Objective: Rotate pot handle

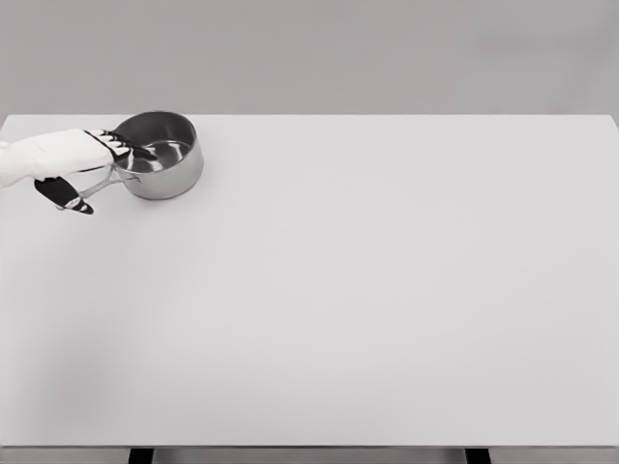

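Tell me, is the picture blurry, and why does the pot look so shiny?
In the head view the picture is sharp, with soft, even light; the steel pot mirrors bright and dark patches inside its bowl, the left hand above its rim casts no strong shadow, and the white table shows only a faint darker patch at the lower left.

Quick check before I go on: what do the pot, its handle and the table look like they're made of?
Pot: looks like polished steel, since its wall and inside are shiny grey with reflections. Handle: a thin silvery metal stem, silvery to its end; the black part there is the hand's thumb. Table: a flat, matte, pale grey top with no grain or shine, perhaps laminate. The left hand partly hides the stem.
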`<state>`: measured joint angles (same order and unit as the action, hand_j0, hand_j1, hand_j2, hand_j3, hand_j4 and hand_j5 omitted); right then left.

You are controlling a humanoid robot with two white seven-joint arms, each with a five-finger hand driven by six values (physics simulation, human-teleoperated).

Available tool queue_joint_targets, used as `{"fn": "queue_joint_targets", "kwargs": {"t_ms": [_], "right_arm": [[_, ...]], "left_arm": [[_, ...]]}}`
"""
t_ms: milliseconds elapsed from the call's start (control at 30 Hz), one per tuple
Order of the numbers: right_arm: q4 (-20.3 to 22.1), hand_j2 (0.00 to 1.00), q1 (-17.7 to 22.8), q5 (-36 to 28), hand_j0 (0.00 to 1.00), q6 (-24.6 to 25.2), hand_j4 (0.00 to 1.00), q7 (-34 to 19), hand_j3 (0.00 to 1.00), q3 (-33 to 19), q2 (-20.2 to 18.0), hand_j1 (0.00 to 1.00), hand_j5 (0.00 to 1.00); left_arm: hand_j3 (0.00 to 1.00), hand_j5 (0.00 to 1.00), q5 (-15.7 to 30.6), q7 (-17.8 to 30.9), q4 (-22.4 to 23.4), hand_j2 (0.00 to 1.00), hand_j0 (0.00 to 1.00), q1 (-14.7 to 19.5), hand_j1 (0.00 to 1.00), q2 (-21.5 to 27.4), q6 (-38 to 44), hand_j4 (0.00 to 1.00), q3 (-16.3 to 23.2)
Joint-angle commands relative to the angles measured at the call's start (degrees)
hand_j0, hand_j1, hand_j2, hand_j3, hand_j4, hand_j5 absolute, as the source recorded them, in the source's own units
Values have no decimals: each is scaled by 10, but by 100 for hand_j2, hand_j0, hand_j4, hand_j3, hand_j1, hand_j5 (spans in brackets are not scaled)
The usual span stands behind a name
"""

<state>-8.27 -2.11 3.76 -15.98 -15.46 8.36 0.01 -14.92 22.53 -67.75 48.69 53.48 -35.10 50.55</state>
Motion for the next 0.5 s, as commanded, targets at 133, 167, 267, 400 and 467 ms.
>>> {"fn": "queue_joint_targets", "kwargs": {"t_ms": [133,167,267,400,467], "right_arm": [[0,100,0,0,100,0,100,0,100,0,0,100,100],[0,100,0,0,100,0,100,0,100,0,0,100,100],[0,100,0,0,100,0,100,0,100,0,0,100,100],[0,100,0,0,100,0,100,0,100,0,0,100,100],[0,100,0,1,100,0,100,0,100,0,0,100,100]], "left_arm": [[100,100,3,0,10,100,100,0,100,0,1,100,-6],[100,100,3,0,11,100,100,0,100,0,1,100,-6],[100,100,3,0,12,100,100,0,100,0,1,100,-10],[100,100,2,0,12,100,100,-13,100,0,1,100,-30],[100,100,2,0,12,100,100,-13,100,0,1,100,-31]]}}
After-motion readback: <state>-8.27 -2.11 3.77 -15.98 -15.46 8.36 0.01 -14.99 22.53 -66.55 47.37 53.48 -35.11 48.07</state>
